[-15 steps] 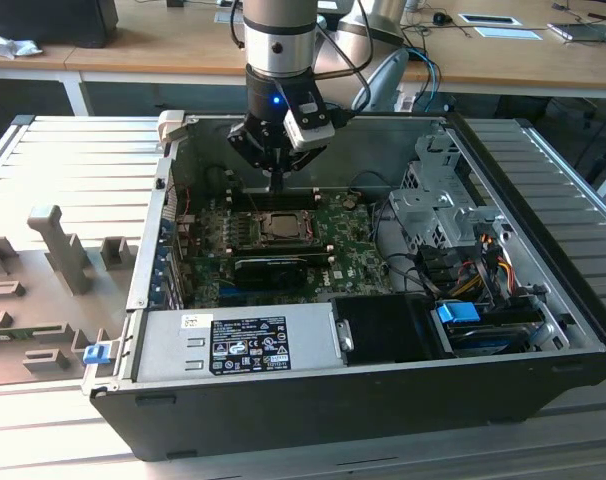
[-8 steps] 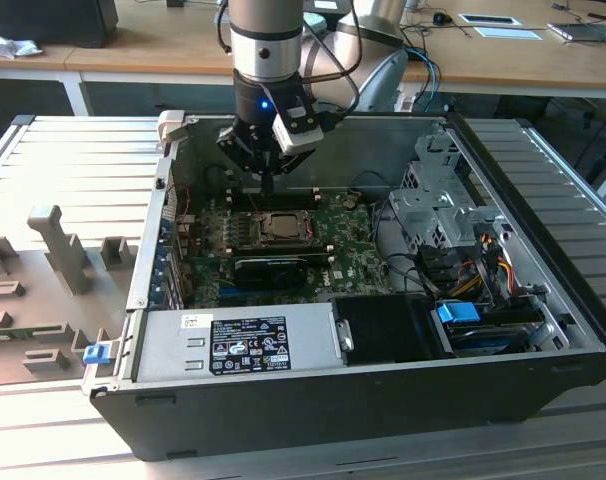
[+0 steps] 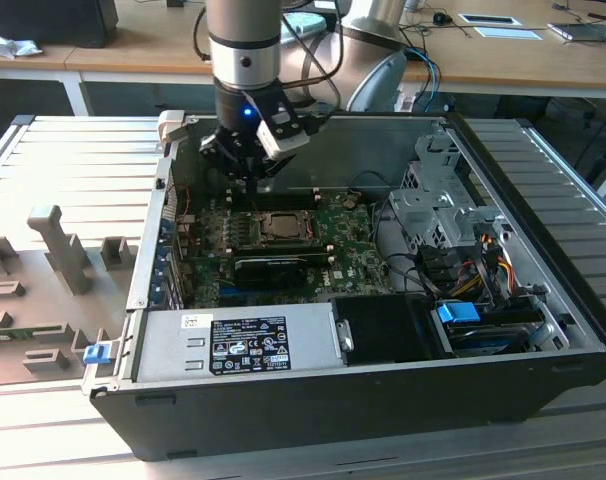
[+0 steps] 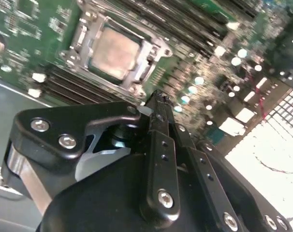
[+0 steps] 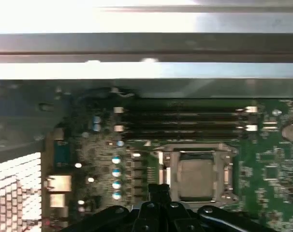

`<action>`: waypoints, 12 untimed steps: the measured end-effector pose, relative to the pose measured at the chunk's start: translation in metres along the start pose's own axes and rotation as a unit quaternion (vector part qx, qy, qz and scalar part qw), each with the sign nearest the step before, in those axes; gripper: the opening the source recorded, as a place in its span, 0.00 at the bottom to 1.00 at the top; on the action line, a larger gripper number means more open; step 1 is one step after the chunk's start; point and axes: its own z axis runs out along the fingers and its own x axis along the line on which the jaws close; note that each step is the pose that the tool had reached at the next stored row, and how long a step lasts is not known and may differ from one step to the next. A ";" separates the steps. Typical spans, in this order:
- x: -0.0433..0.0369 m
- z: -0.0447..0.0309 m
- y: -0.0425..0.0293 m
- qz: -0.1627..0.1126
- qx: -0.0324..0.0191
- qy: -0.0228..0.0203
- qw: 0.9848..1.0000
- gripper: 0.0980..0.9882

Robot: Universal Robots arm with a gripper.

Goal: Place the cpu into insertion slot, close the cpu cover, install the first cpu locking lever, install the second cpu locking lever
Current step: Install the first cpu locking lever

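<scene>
The cpu (image 4: 115, 50) is seen seated in the insertion slot (image 3: 251, 230) on the green motherboard (image 3: 333, 235) inside the open computer case (image 3: 383, 390). The cpu cover (image 4: 147, 47) is laid flat over it, so the silver top is framed by the cover's window. The state of the locking levers cannot be told. The gripper (image 4: 156, 99) is held over the board just beside one edge of the cover, with its fingers (image 4: 158, 125) brought together and nothing gripped between them.
</scene>
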 end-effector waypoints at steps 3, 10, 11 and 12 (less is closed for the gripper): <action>0.0123 0.0011 0.0005 -0.001 0.000 0.000 1.000 0.01; 0.0223 0.0053 0.0156 -0.004 0.000 0.000 1.000 0.01; 0.0223 0.0058 0.0178 -0.005 0.000 0.000 1.000 0.01; 0.0223 0.0062 0.0201 -0.005 0.000 0.000 1.000 0.01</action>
